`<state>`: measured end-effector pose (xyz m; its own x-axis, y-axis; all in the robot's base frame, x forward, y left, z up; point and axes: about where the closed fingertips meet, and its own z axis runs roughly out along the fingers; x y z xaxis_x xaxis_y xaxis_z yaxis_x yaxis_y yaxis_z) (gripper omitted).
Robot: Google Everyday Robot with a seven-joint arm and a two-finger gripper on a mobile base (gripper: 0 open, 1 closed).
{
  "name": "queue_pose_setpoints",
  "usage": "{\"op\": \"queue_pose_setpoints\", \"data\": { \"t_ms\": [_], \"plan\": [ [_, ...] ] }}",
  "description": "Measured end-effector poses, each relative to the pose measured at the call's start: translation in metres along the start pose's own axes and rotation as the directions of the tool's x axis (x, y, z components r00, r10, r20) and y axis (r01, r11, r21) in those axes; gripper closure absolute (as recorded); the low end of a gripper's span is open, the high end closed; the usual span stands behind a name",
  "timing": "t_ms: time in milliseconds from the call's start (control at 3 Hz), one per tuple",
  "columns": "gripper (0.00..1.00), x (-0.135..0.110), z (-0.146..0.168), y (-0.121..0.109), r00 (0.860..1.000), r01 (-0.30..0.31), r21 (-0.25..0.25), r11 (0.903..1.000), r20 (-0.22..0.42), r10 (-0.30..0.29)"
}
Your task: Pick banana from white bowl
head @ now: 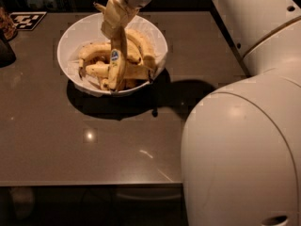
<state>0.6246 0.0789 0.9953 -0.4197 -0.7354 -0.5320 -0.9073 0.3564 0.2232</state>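
Observation:
The white bowl (73, 41) sits on the brown table at the upper left, with several yellow bananas piled in it. My gripper (114, 17) reaches down from the top over the bowl's middle and is shut on the upper end of the banana (117, 60) with the blue sticker. That banana hangs almost upright, its lower tip still down among the other bananas (96, 51) in the bowl.
The brown table (94, 140) stretches to its front edge near the bottom. A black-and-white marker tag (29, 20) lies at the far left corner, with a dark object (5, 51) at the left edge. My large white arm body (244, 140) fills the right side.

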Motion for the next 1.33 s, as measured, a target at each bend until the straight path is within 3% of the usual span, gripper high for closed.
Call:
{"op": "queue_pose_setpoints", "data": {
  "t_ms": [667,1333],
  "plan": [
    [1.0,0.004,-0.013,0.028,0.999,-0.042,0.015,0.999,0.021,0.042],
    [1.0,0.03,-0.038,0.055,0.994,-0.094,0.059,0.9939,0.06,0.09]
  ]
}}
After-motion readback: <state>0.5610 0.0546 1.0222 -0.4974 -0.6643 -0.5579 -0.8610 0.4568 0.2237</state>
